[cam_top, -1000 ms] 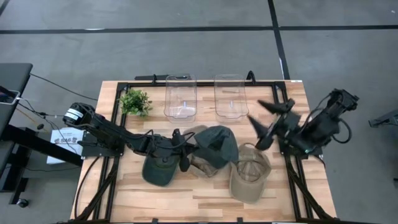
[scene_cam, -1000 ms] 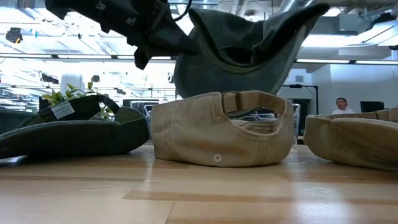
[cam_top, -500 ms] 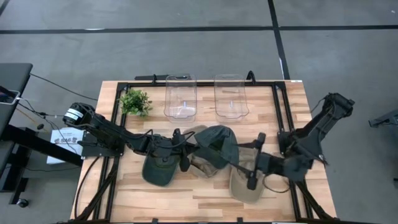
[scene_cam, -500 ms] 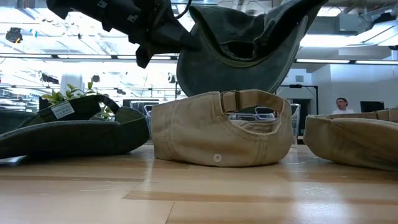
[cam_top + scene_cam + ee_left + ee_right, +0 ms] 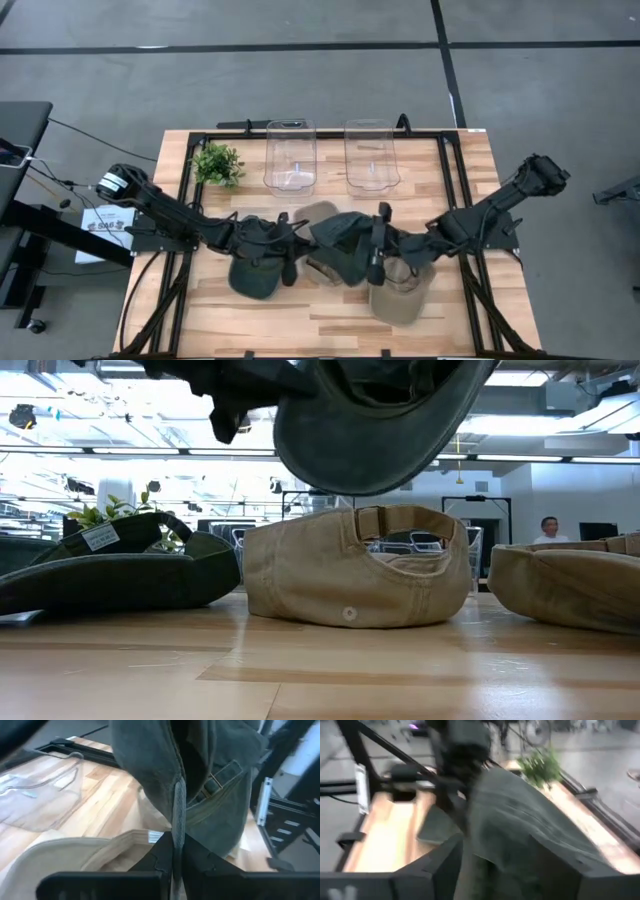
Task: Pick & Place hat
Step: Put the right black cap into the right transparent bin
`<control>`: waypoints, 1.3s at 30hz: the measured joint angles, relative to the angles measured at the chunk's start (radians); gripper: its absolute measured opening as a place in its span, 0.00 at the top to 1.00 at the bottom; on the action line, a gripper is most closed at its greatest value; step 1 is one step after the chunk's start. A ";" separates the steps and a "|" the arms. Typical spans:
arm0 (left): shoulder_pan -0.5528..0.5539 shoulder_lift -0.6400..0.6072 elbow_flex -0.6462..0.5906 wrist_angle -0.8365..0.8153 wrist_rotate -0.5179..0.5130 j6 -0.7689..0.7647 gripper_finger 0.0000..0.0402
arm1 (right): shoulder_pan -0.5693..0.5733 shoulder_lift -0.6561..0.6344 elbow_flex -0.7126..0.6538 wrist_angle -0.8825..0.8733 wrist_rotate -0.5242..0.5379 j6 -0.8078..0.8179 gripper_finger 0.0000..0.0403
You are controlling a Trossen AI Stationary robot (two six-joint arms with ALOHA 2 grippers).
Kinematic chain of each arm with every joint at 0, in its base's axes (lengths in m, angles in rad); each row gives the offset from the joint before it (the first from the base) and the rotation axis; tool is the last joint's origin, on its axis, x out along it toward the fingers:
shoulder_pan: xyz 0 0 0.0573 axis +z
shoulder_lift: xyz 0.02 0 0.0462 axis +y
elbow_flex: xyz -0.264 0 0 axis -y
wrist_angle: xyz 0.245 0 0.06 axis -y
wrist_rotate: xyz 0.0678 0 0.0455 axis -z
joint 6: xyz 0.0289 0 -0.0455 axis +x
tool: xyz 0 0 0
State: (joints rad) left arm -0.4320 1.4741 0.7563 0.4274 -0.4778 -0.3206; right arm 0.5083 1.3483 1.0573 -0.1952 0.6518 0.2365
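Note:
A dark green cap (image 5: 340,238) hangs in the air above the table's middle, held by my left gripper (image 5: 298,243), which comes in from the left and is shut on it. In the low view the green cap (image 5: 370,430) floats above a tan cap (image 5: 360,565). My right gripper (image 5: 373,243) reaches in from the right, open, with one finger on each side of the green cap's crown (image 5: 520,835). Blur hides whether it touches the cap. My left gripper (image 5: 173,840) pinches the green cap's brim edge (image 5: 177,815) between its two fingers (image 5: 195,857), coming level from the table's left side. The cap is lifted clear of the table and hangs with its crown bulging downward (image 5: 360,470).
Another dark green cap (image 5: 255,272) lies left of the middle, a tan cap (image 5: 320,265) under the held one, and a second tan cap (image 5: 400,292) to the right. Two clear bins (image 5: 290,155) (image 5: 370,155) and a small plant (image 5: 217,163) stand along the far side.
My right arm has swung from the table's right edge in toward the middle, bringing its open gripper up to the held green cap. The cap has tipped in the left gripper's hold, its rounded underside now higher and facing the low camera.

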 joint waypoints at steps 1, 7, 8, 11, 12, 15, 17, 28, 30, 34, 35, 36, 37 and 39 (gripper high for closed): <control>-0.007 -0.002 0.000 0.000 0.000 0.001 0.95 | -0.011 0.000 0.000 -0.026 -0.002 0.017 0.50; -0.017 -0.002 0.000 0.000 -0.002 0.007 0.95 | -0.067 0.000 0.000 -0.237 0.068 0.104 0.74; -0.014 -0.002 0.000 0.000 -0.003 0.007 0.95 | -0.073 0.000 0.000 -0.271 0.112 0.112 0.78; -0.011 -0.002 0.000 0.000 -0.005 0.006 0.95 | -0.086 -0.002 0.000 -0.324 0.235 0.115 0.89; -0.012 -0.002 0.000 0.000 -0.004 0.007 0.95 | -0.088 -0.006 0.000 -0.335 0.269 0.114 0.92; -0.013 -0.002 0.000 0.001 0.000 0.009 0.95 | -0.092 -0.023 0.000 -0.336 0.351 0.088 0.98; -0.012 -0.002 0.000 0.000 0.000 0.010 0.95 | -0.091 -0.035 0.002 -0.336 0.373 0.067 0.99; -0.011 -0.002 0.000 -0.003 -0.076 0.011 0.95 | 0.081 -0.098 0.150 -0.215 0.376 -0.124 0.94; -0.011 -0.002 0.000 -0.004 -0.131 0.011 0.95 | 0.132 -0.095 0.156 -0.125 0.372 -0.180 0.95; -0.010 -0.002 0.000 -0.004 -0.231 0.011 0.95 | 0.225 -0.066 0.155 -0.049 0.350 -0.183 0.98; -0.011 -0.002 0.000 -0.004 -0.249 0.011 0.95 | 0.244 -0.052 0.151 -0.054 0.357 -0.152 0.98; -0.013 -0.002 0.000 -0.003 -0.264 0.011 0.95 | 0.264 -0.036 0.145 -0.064 0.381 -0.118 0.99; -0.015 -0.002 0.000 -0.003 -0.280 0.011 0.95 | 0.284 -0.016 0.135 -0.072 0.411 -0.084 0.99; -0.019 0.005 0.000 0.001 -0.316 0.011 0.95 | 0.317 0.022 0.106 -0.074 0.474 -0.018 1.00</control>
State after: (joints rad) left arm -0.4515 1.4795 0.7563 0.4282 -0.7941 -0.3096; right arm 0.8248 1.3699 1.1630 -0.2687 1.1260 0.2184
